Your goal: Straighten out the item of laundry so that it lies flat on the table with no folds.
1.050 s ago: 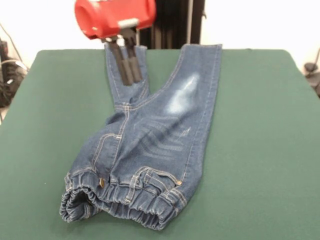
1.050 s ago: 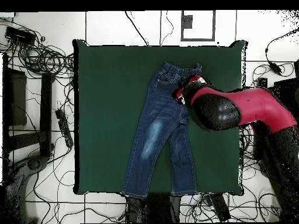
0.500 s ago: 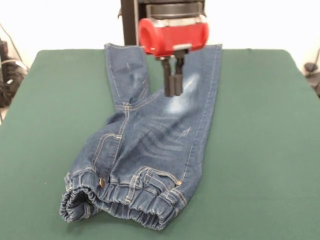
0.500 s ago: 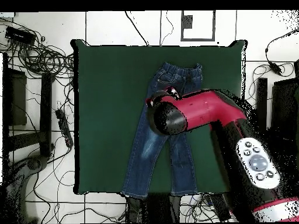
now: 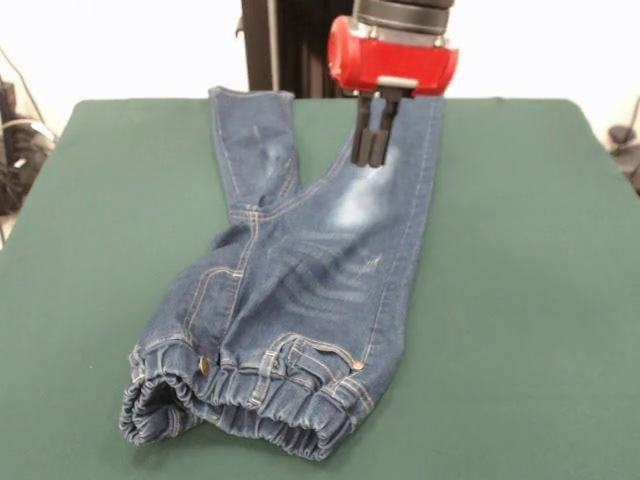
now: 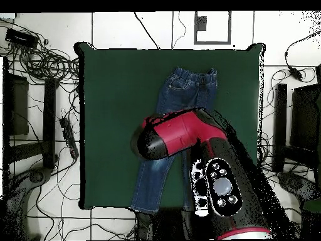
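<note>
The item of laundry [image 5: 300,280], a small pair of blue jeans, lies on the green table [image 5: 520,300] with its gathered waistband nearest the camera and both legs running to the far edge. The waistband is rumpled and rolled at its left end, and the left hip is creased. My gripper [image 5: 369,162] hangs under the red wrist over the right leg, just above the faded patch, its black fingers together and holding nothing. In the overhead view the red arm [image 6: 169,135] covers the middle of the jeans [image 6: 188,85] and hides the gripper.
A black stand [image 5: 290,45] rises behind the table's far edge. Tangled cables [image 6: 44,63] and dark equipment [image 6: 307,119] lie on the floor at both sides of the table [image 6: 106,125].
The gripper has moved from over the left leg across to the right leg in the front view. The arm has swung over the middle of the jeans. The jeans have not moved.
</note>
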Controlling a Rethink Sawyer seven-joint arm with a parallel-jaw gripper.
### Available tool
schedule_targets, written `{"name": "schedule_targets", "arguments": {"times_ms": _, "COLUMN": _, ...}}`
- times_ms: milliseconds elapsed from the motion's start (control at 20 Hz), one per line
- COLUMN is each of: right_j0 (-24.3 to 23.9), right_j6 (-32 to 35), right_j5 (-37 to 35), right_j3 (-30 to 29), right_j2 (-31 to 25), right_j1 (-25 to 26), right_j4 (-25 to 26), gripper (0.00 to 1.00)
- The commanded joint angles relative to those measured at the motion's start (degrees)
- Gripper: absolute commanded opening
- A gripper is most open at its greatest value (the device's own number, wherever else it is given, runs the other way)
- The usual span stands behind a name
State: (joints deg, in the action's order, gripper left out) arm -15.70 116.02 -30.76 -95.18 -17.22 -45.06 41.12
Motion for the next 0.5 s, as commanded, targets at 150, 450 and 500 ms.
{"name": "schedule_targets", "arguments": {"times_ms": 150, "right_j0": 7.7, "right_j6": 21.2, "right_j5": 13.8, "right_j3": -0.6, "right_j2": 9.5, "right_j1": 4.9, "right_j4": -0.8, "gripper": 0.00}}
{"name": "schedule_targets", "arguments": {"times_ms": 450, "right_j0": 8.8, "right_j6": 21.1, "right_j5": 28.0, "right_j3": 1.0, "right_j2": 11.4, "right_j1": 10.5, "right_j4": -4.4, "gripper": 0.00}}
{"name": "schedule_targets", "arguments": {"times_ms": 500, "right_j0": 8.8, "right_j6": 20.6, "right_j5": 28.7, "right_j3": 1.2, "right_j2": 11.6, "right_j1": 10.9, "right_j4": -5.0, "gripper": 0.00}}
